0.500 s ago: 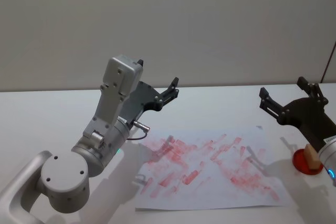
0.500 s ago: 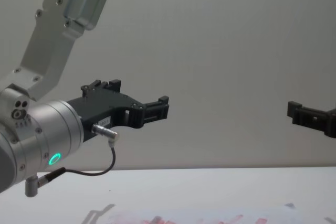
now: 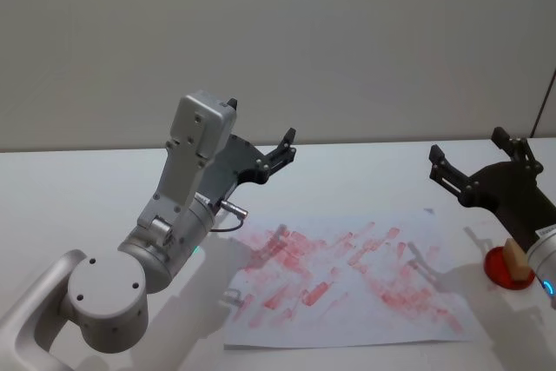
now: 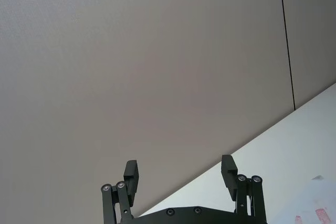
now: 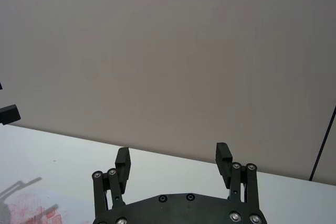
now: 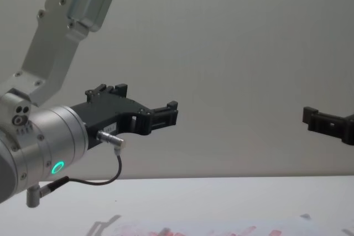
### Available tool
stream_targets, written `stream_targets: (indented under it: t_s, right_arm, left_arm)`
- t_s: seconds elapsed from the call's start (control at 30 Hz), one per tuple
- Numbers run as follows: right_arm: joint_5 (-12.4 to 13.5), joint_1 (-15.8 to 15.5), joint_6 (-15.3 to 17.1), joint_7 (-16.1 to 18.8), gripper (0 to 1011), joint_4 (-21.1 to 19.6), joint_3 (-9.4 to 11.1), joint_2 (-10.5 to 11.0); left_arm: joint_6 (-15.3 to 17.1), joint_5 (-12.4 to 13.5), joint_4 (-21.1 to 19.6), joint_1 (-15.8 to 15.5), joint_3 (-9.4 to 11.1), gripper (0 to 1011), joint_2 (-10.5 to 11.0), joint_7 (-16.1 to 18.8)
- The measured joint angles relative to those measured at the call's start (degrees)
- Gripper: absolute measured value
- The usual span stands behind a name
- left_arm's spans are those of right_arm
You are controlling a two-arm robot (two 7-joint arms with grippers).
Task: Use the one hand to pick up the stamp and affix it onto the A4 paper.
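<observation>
Spot stamp (image 3: 518, 260) on red pad (image 3: 498, 269) just off right edge of A4 paper (image 3: 347, 288), presumably for inking. Find right gripper (image 3: 469, 147) raised above that edge, spread, empty, likely poised to grasp. Log left gripper (image 3: 288, 145) parked over paper's far left corner, also spread.

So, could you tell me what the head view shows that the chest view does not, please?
Head view: the stamp standing on a red pad near the right gripper, plus the paper with its full spread of red prints. Chest view: a side-on look at the left gripper and right gripper, both raised well above the table. Both: the two grippers, the table and the paper's far edge.
</observation>
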Motion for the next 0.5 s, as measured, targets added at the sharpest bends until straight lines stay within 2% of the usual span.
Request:
stream_targets:
  t_s: [0.5]
  right_arm:
    - [0.0, 0.0, 0.0, 0.0, 1001, 0.0, 0.0, 0.0]
  left_arm:
    - [0.0, 0.0, 0.0, 0.0, 0.0, 1001, 0.0, 0.0]
